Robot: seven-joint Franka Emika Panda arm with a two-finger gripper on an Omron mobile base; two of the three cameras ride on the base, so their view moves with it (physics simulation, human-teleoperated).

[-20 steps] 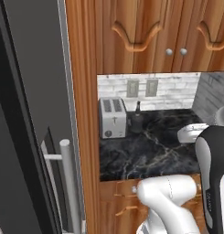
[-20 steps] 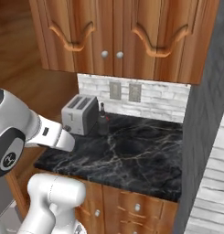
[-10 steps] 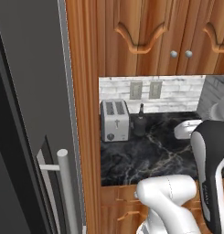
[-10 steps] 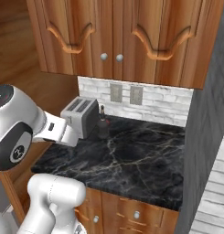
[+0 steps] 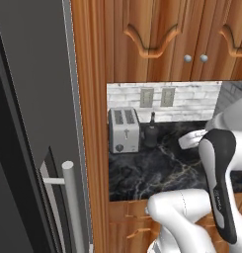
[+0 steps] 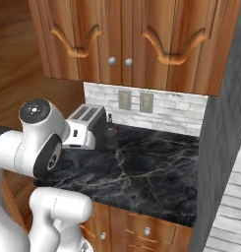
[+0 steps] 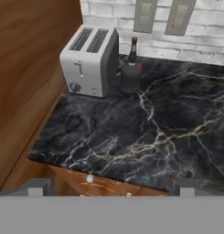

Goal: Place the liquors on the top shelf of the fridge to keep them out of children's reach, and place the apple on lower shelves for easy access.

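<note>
The pincer (image 7: 111, 187) is fully open and empty above the front edge of the black marble worktop (image 7: 145, 132). At the rear of the worktop, the dark bottle (image 7: 130, 68) stands upright just beside the silver toaster (image 7: 89, 60), near the white tiled wall (image 7: 202, 34). The dark grey fridge (image 5: 31, 123) stands left of the worktop.

Counter nook ahead of me, with the fridge on my left.

A toaster (image 7: 89, 60) stands at the back left of the counter (image 7: 150, 132), against the wooden side panel (image 5: 93, 128). A bottle (image 7: 130, 69) stands upright just to the toaster's right, near the back wall. Two wall outlets (image 7: 161, 16) sit side by side above and behind them, with upper cabinets (image 6: 127, 39) overhead and drawers (image 6: 141, 229) below the counter's front edge. The fridge (image 5: 33, 123) lies left of the panel.
</note>
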